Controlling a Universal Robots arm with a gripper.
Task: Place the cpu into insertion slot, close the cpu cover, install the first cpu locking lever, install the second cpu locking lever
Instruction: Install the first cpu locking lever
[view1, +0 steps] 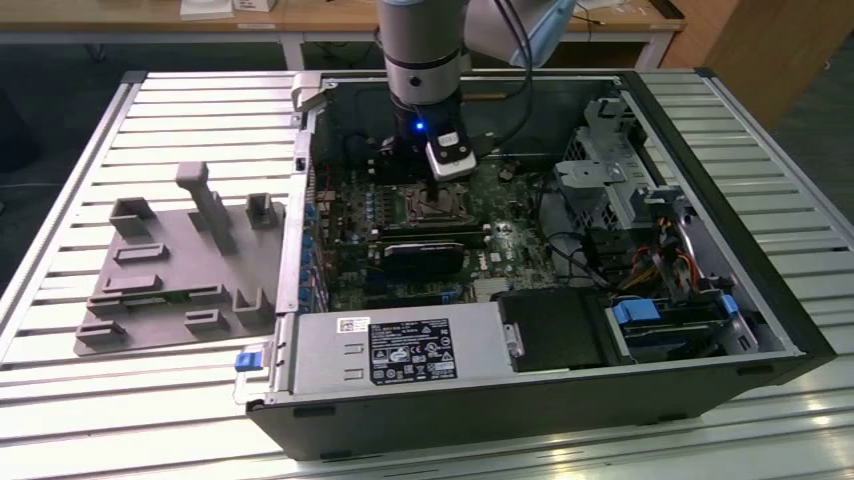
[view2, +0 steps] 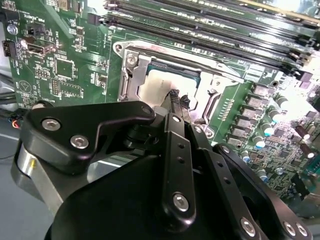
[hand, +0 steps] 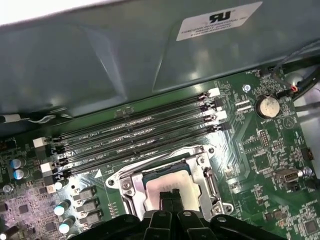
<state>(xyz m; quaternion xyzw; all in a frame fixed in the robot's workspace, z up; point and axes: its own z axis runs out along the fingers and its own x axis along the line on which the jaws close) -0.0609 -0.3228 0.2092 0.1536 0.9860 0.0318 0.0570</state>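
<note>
Cpu (view1: 430, 208) placement is hard to read in the exterior view: near the frame's upper centre the arm hangs into the open computer case (view1: 747, 330), and the gripper (view1: 437, 188) hides a small part of the insertion slot (view1: 424, 212) on the green motherboard (view1: 400, 270). A grey fixture tray (view1: 174, 270) lies on the slatted table (view1: 80, 400) at centre left, right beside the case. In the second wrist view the black gripper (view2: 179, 100) fills the lower half, cut off by the bottom edge; its fingertips (view2: 173, 95) stand close together over the pale face of the cpu (view2: 152, 87), which lies inside the insertion slot (view2: 131, 76), with the cpu cover (view2: 205, 85) framing it, seemingly lowered, though the fingers block its near side. Memory slots (view2: 200, 27) run across the top. In the first wrist view the cpu (hand: 165, 184) sits at lower centre within the cpu cover (hand: 202, 175), the narrow-set gripper (hand: 170, 196) just over its near edge and holding nothing; this view adds a round coin battery (hand: 266, 106) at upper right and the memory slots (hand: 135, 132) across the middle.
</note>
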